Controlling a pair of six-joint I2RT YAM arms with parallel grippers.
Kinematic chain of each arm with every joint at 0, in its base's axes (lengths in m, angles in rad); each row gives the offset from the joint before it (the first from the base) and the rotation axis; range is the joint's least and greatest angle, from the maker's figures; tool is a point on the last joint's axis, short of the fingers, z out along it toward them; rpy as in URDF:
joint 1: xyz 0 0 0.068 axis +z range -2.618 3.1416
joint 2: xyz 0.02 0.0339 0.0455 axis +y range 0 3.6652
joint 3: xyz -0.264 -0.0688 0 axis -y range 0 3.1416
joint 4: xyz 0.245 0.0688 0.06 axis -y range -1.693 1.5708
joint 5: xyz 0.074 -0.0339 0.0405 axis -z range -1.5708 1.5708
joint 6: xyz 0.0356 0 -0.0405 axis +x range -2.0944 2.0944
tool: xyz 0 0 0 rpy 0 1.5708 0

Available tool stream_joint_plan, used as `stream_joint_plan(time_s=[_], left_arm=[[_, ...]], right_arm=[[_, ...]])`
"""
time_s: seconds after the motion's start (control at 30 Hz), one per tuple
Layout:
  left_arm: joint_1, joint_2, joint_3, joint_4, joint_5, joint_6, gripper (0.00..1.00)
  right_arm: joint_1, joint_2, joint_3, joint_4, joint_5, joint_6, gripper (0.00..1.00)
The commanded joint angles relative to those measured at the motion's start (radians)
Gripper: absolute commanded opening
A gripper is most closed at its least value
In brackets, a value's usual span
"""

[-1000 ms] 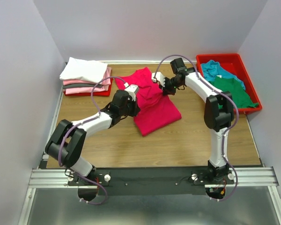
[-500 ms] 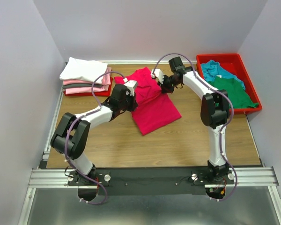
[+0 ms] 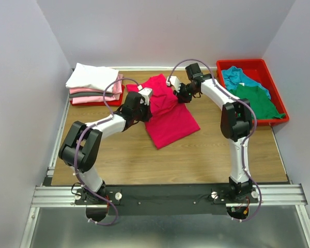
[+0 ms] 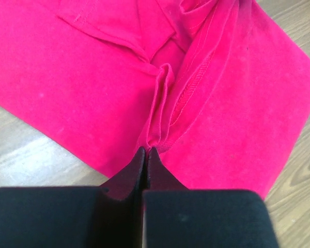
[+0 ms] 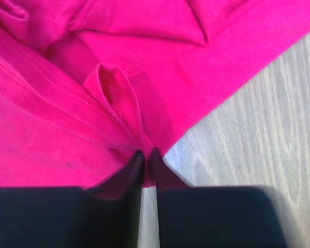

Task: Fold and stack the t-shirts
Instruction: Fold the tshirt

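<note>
One crimson shirt [image 3: 171, 118] lies on the desk [image 3: 196, 155]. The left tool [image 4: 145, 151] and right tool [image 5: 146, 153] each clamp one fold of it. One tray [image 3: 250, 64] holds two more: teal shirt [image 3: 237, 77], green shirt [image 3: 256, 101].

We count two red trays. The right tray [image 3: 260, 65] holds one teal shirt [image 3: 236, 77] and one green shirt [image 3: 256, 101]; the left tray [image 3: 113, 102] bears a stack [image 3: 95, 82] of at least three folded. One crimson-pink shirt [image 3: 171, 118] lies on the surface [image 3: 196, 155].

Soft crimson-pink cloth t-shirt [image 4: 237, 103], matt, fine-knit, with stitched hems raised along its folds; brown wood-grain table top [image 3: 206, 155], smooth, faintly sheened; rigid red plastic tray [image 3: 250, 64], glossy.
</note>
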Motion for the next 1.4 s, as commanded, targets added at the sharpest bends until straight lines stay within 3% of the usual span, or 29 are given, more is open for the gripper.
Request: stream_joint_plan(time_s=[0.0,0.03,0.1,0.13,0.17,0.2,0.33,0.4,0.57,0.7,0.8,0.97,1.2,1.3,1.37], left_arm=[[0.008,0.025,0.056,-0.042,-0.038,0.019,0.19],[0.009,0.028,0.07,-0.064,-0.099,0.019,0.4],[0.01,0.018,0.123,-0.088,-0.177,0.023,0.55],[0.013,0.013,0.148,-0.119,-0.283,0.03,0.59],[0.013,0.004,0.171,-0.119,-0.341,0.033,0.61],[0.015,-0.016,0.227,-0.18,-0.459,0.04,0.69],[0.021,-0.111,0.289,-0.214,-0.546,0.086,0.8],[0.028,-0.165,0.261,-0.233,-0.549,0.086,0.85],[0.056,-0.436,0.041,-0.198,-0.316,-0.033,0.84],[0.059,-0.663,-0.193,-0.151,-0.163,-0.159,0.83],[0.059,-0.845,-0.282,-0.141,-0.074,-0.222,0.81],[0.058,-0.959,-0.346,-0.148,0.07,-0.276,0.77],[0.058,-0.983,-0.343,-0.182,0.19,-0.188,0.72],[0.045,-0.969,-0.32,-0.184,0.282,-0.109,0.67],[0.019,-0.958,-0.284,-0.185,0.321,-0.078,0.65]], right_arm=[[0.01,0.042,0.046,0.055,0.046,0.066,0.25],[0.01,0.042,0.049,0.081,0.059,0.142,0.5],[0.01,0.032,0.049,0.176,0.121,0.277,0.69],[0.01,0.017,0.044,0.243,0.153,0.325,0.76],[0.01,0.008,0.044,0.244,0.193,0.381,0.99],[0.01,0.003,0.051,0.301,0.286,0.476,1.0],[-0.011,-0.043,0.037,0.311,0.369,0.636,1.0],[-0.053,-0.125,-0.044,0.311,0.228,0.672,1.0],[-0.113,-0.253,-0.411,0.303,0.011,0.753,0.99],[-0.12,-0.305,-0.575,0.302,-0.057,0.761,0.92],[-0.129,-0.308,-0.638,0.302,-0.086,0.787,0.83],[-0.139,-0.296,-0.672,0.299,-0.094,0.833,0.71],[-0.149,-0.314,-0.73,0.23,-0.134,0.813,0.3],[-0.153,-0.368,-0.758,0.144,-0.064,0.738,0.05],[-0.153,-0.417,-0.779,0.086,-0.043,0.664,0.0]])
